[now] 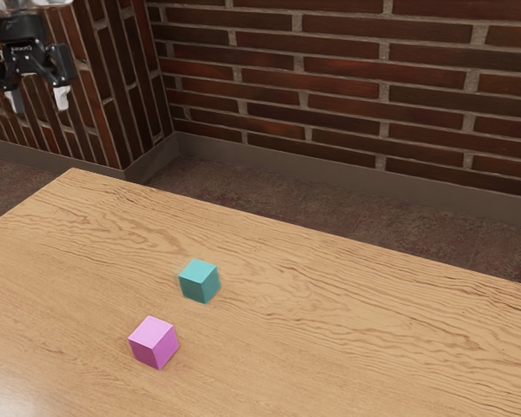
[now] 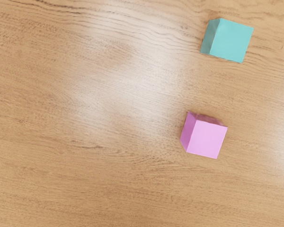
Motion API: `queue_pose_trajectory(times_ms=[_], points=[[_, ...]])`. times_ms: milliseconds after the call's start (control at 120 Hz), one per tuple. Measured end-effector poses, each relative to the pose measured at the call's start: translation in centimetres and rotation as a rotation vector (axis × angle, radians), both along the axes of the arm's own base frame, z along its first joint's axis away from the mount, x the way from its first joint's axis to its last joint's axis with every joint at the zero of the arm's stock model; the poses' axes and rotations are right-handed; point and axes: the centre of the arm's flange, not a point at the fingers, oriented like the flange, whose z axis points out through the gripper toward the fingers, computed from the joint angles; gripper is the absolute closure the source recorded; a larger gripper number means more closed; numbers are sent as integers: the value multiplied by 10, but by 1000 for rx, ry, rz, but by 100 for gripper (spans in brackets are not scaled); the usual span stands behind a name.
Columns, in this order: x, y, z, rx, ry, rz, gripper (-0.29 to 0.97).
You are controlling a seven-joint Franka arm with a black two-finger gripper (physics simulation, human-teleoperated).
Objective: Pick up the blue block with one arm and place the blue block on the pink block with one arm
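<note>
Pincer (image 1: 37, 100): high at the exterior view's upper left, fingers apart, holding nothing.
Pink block (image 1: 153, 341): on the wooden surface (image 1: 373, 330), well below the pincer.
Blue block (image 1: 199, 281): on the surface near the pink block, not touching it, on its brick wall (image 1: 347, 78) side.

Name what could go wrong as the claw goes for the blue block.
1. The claw hangs open, far from the blue block; a long approach might land off-centre.
2. The pink block sits close beside it, not touching; the open claw could nudge it.
3. Its top looks no bigger than the blue block, so a skewed release may topple.
</note>
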Motion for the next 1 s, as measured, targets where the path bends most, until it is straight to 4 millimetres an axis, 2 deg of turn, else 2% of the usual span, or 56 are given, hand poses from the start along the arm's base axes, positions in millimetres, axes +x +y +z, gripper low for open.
queue_pose_trajectory(times_ms=[83,200,217,233,258,283,308,342,383,408,450,492,550,625,708,808,858,942,1000], points=[[17,6,6,35,-129,-11,2],[30,11,16,69,-246,-26,2],[28,11,23,75,-268,-28,2],[19,7,44,91,-314,-34,2],[4,-1,75,113,-380,-48,2],[-6,-17,98,129,-431,-77,2],[-7,-42,109,142,-460,-125,2],[5,-80,106,145,-464,-202,2],[36,-132,77,195,-412,-302,2],[48,-160,63,225,-388,-354,2],[68,-180,26,255,-317,-399,2],[88,-181,-13,263,-251,-409,2],[109,-171,-69,220,-170,-405,2],[123,-165,-137,158,-95,-408,2],[131,-174,-201,116,-64,-425,2],[138,-186,-248,92,-77,-420,2],[136,-185,-274,76,-76,-403,2],[132,-185,-301,64,-93,-381,2],[121,-185,-322,58,-98,-367,2]])
